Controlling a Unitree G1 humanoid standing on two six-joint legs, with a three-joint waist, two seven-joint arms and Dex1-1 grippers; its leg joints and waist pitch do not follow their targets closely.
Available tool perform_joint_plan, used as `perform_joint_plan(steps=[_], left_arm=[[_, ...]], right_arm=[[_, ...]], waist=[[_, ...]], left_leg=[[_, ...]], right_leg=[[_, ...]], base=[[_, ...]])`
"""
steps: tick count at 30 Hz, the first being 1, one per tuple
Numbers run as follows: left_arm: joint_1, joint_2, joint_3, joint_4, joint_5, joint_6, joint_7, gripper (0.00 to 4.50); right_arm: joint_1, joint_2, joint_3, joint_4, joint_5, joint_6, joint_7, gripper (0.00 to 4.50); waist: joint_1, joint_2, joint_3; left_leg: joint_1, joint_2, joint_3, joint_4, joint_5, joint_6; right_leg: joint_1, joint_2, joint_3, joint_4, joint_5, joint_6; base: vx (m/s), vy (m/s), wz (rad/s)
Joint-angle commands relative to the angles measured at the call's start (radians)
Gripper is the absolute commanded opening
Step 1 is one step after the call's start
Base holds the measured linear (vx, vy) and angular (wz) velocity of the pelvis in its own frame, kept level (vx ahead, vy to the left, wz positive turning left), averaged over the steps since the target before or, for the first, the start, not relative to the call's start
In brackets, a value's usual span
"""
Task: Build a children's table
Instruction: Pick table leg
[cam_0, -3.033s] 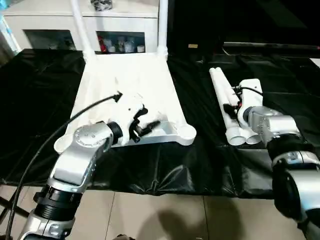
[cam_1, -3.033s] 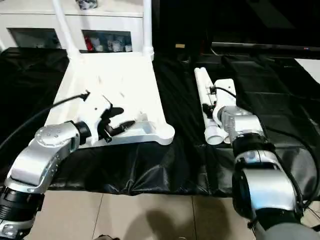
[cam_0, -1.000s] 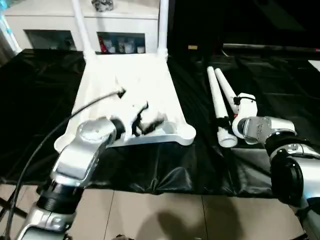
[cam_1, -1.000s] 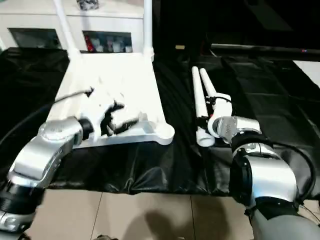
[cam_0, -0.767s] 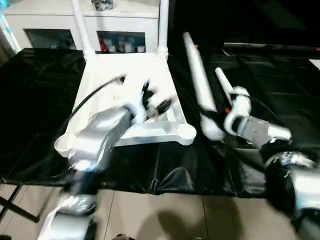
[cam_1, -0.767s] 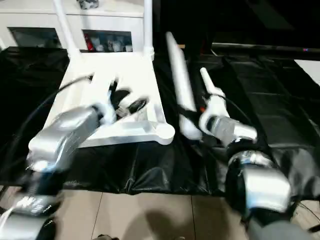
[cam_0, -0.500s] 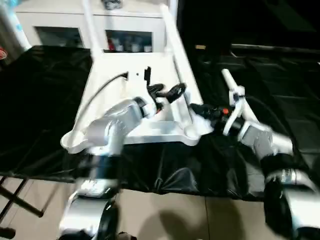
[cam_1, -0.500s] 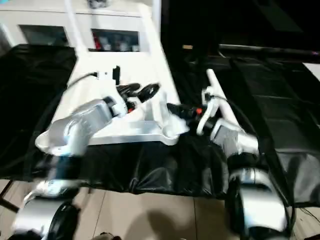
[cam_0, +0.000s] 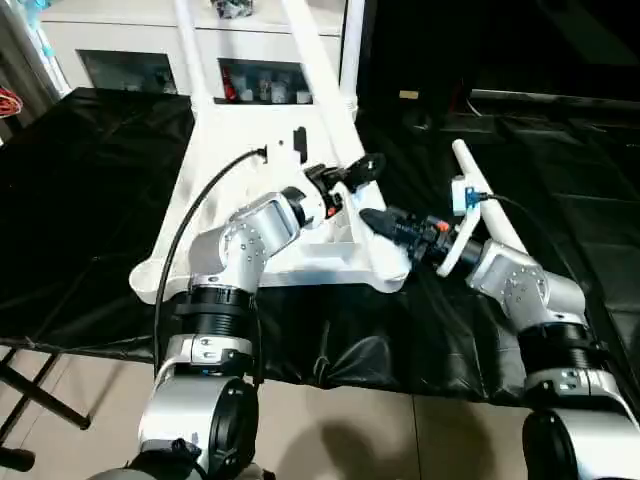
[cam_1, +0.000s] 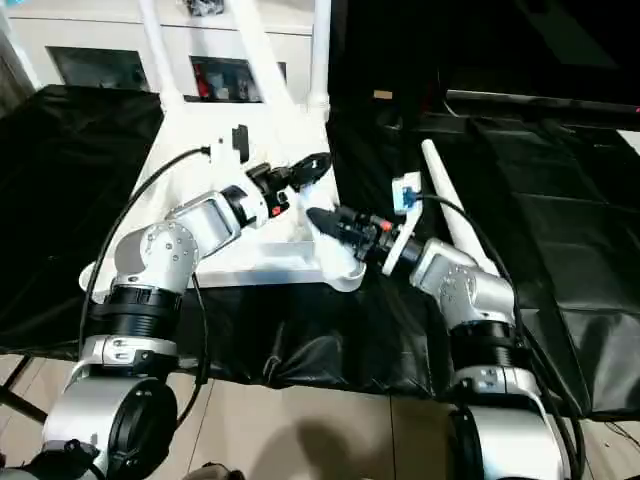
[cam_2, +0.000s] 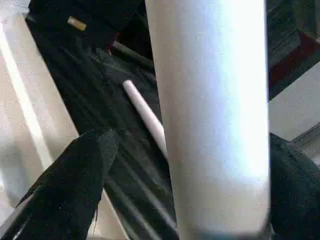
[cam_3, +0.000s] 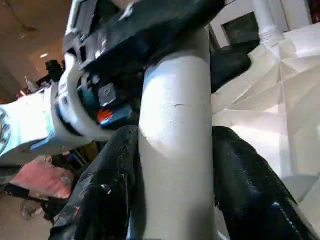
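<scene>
Two legs already stand in the far sockets of the upturned children's table (cam_0: 250, 160), the right gripper (cam_0: 385, 222) pinching a third leg (cam_0: 320, 80) over the near corner (left gripper (cam_0: 350, 172) spread around it), one spare leg (cam_0: 490, 205) waiting on the black cloth (cam_0: 80, 200).

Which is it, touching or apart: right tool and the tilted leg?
Touching. Right wrist view: both fingers of the right tool press against the leg.
</scene>
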Motion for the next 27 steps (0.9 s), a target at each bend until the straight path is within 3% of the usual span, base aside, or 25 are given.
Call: perform_joint_plan(steps=[1,2,5,6,9,15,21,22,27], left_arm=[[-0.035,0.0,0.007,0.009,-0.003,-0.021,0.029,4.5],[-0.038,-0.001,0.009,0.011,-0.001,-0.028,0.037,4.23],[-0.047,-0.011,0.026,0.018,-0.001,-0.043,0.075,4.12],[-0.05,-0.013,0.034,0.022,0.001,-0.048,0.101,3.88],[-0.052,-0.012,0.037,0.026,0.004,-0.051,0.12,3.67],[-0.065,-0.013,0.05,0.05,0.034,-0.085,0.209,3.11],[-0.077,-0.009,0.061,0.065,0.034,-0.116,0.247,2.74],[-0.076,-0.006,0.055,0.059,0.035,-0.114,0.241,2.53],[-0.072,-0.008,0.049,0.049,0.032,-0.112,0.234,2.1]], right_arm=[[0.001,0.004,0.012,-0.046,-0.001,-0.001,-0.032,1.89],[0.002,0.007,0.015,-0.053,-0.006,-0.003,-0.041,1.89],[0.013,0.027,0.052,-0.082,-0.045,-0.019,-0.1,1.89],[0.017,0.037,0.072,-0.092,-0.07,-0.032,-0.129,1.89],[0.017,0.049,0.083,-0.097,-0.086,-0.048,-0.154,1.89],[-0.002,0.108,0.12,-0.148,-0.129,-0.074,-0.279,1.89],[-0.002,0.133,0.133,-0.201,-0.136,-0.066,-0.342,1.89],[-0.002,0.133,0.134,-0.206,-0.137,-0.065,-0.347,1.89],[-0.002,0.126,0.137,-0.213,-0.133,-0.049,-0.35,1.89]], waist=[[-0.002,-0.01,-0.084],[-0.003,-0.012,-0.083],[-0.004,-0.012,-0.082],[-0.004,-0.011,-0.082],[-0.005,-0.009,-0.083],[-0.008,0.001,-0.083],[-0.009,0.003,-0.081],[-0.009,0.008,-0.081],[-0.011,0.005,-0.081]], left_leg=[[0.033,0.033,-0.021,-0.059,-0.168,0.061],[0.033,0.033,-0.022,-0.061,-0.178,0.054],[0.032,0.033,-0.023,-0.062,-0.177,0.044],[0.032,0.033,-0.023,-0.063,-0.181,0.042],[0.032,0.032,-0.023,-0.063,-0.189,0.039],[0.034,0.033,-0.025,-0.067,-0.19,0.03],[0.036,0.033,-0.026,-0.071,-0.21,0.016],[0.037,0.033,-0.026,-0.071,-0.218,0.013],[0.035,0.032,-0.025,-0.071,-0.218,0.011]], right_leg=[[0.046,-0.072,0.028,-0.079,-0.22,-0.201],[0.047,-0.072,0.028,-0.081,-0.228,-0.197],[0.045,-0.072,0.029,-0.081,-0.227,-0.195],[0.046,-0.073,0.029,-0.081,-0.229,-0.194],[0.045,-0.072,0.03,-0.083,-0.228,-0.189],[0.044,-0.068,0.03,-0.081,-0.191,-0.186],[0.044,-0.069,0.032,-0.081,-0.195,-0.181],[0.043,-0.07,0.032,-0.082,-0.201,-0.18],[0.045,-0.069,0.033,-0.082,-0.186,-0.184]], base=[[0.0,0.0,0.0],[0.0,0.0,0.0],[0.0,0.0,0.0],[0.0,0.0,0.0],[0.0,0.0,0.0],[0.0,0.0,0.0],[0.0,0.0,0.0],[0.0,0.0,0.0],[0.0,0.0,0.0]])
